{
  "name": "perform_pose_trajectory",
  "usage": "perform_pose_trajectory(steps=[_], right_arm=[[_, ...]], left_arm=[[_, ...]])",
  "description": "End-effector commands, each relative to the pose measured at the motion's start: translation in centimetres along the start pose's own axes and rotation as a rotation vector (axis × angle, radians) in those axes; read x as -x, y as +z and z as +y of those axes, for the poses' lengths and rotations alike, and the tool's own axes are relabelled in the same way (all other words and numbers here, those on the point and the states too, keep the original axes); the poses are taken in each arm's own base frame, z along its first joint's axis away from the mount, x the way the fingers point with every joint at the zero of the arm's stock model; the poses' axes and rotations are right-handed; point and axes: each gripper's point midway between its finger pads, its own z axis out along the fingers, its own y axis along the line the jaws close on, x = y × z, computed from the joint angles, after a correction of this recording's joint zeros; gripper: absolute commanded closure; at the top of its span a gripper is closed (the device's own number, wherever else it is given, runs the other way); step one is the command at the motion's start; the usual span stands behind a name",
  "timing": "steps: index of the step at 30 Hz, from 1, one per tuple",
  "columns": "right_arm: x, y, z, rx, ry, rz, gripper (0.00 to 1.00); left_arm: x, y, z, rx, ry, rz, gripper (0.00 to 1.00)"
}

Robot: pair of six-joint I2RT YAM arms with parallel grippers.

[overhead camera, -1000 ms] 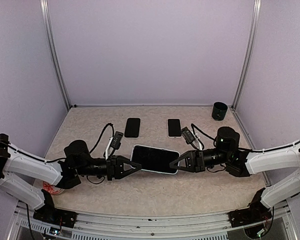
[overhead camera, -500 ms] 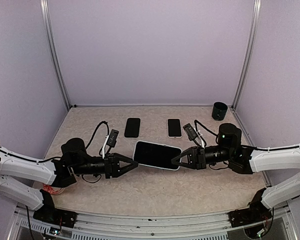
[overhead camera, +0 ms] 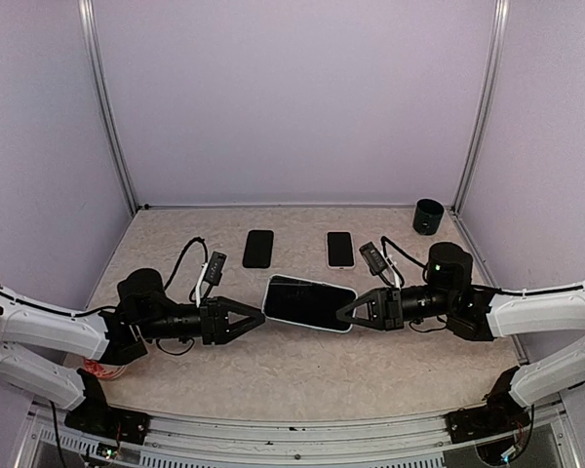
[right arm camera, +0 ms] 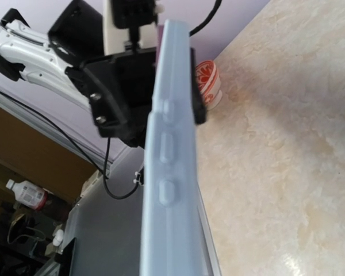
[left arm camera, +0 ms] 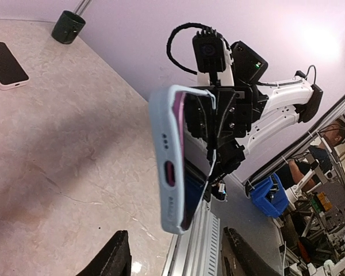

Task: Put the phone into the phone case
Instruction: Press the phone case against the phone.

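One phone (overhead camera: 309,303), inside one pale phone case (left arm camera: 164,172), hangs above the table (overhead camera: 302,375), clamped at its right end by the closed right claw (overhead camera: 343,314). Left claw (overhead camera: 256,313) partly spread, gripping nothing, just beside the left end. Two more lie behind: black phone (overhead camera: 258,248), white-edged phone (overhead camera: 339,249). One dark cup (overhead camera: 429,215) at the far right corner

Robotics lab — aluminium-framed enclosure (overhead camera: 108,97), blue bin (left arm camera: 270,198) beyond.

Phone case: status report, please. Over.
Left gripper open, off the cased phone. Right gripper shut on it, above the table. Black phone, white-edged phone lie behind, apart.
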Motion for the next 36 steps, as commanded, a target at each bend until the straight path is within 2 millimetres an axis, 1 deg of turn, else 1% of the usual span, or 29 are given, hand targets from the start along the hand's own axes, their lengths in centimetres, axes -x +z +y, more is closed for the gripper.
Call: perform_pose_trajectory(steps=[1, 5, 15, 17, 22, 26, 31, 35, 36], right_arm=[[1.7, -0.6, 2.7, 0.09, -0.087, -0.054, 1.0], [1.7, -0.6, 2.8, 0.096, -0.087, -0.052, 1.0], [0.9, -0.5, 2.1, 0.095, -0.063, -0.04, 1.0], [0.8, -0.4, 1.9, 0.092, -0.059, -0.037, 1.0], [0.5, -0.4, 1.5, 0.086, -0.053, -0.033, 1.0], [0.2, -0.3, 1.0, 0.07, -0.046, -0.027, 1.0], [0.2, -0.3, 0.0, 0.008, -0.053, -0.03, 1.0], [0.3, -0.6, -1.2, -0.079, -0.064, -0.036, 1.0], [0.3, -0.6, -1.4, -0.096, -0.071, -0.034, 1.0]], left_arm=[[0.8, -0.9, 1.4, 0.057, -0.013, -0.047, 0.46], [1.0, -0.7, 0.9, 0.036, -0.015, -0.044, 0.45], [1.6, 0.2, -2.1, -0.124, 0.005, -0.034, 0.44], [1.7, 0.4, -2.4, -0.142, 0.005, -0.031, 0.44], [1.5, 1.3, -2.3, -0.142, 0.003, -0.014, 0.46], [1.3, 2.0, -2.0, -0.137, -0.002, -0.001, 0.54], [1.0, 2.4, -1.8, -0.136, -0.007, 0.012, 0.78], [0.6, 2.5, -1.7, -0.134, -0.011, 0.024, 1.0], [0.6, 2.5, -1.7, -0.134, -0.011, 0.027, 1.0]])
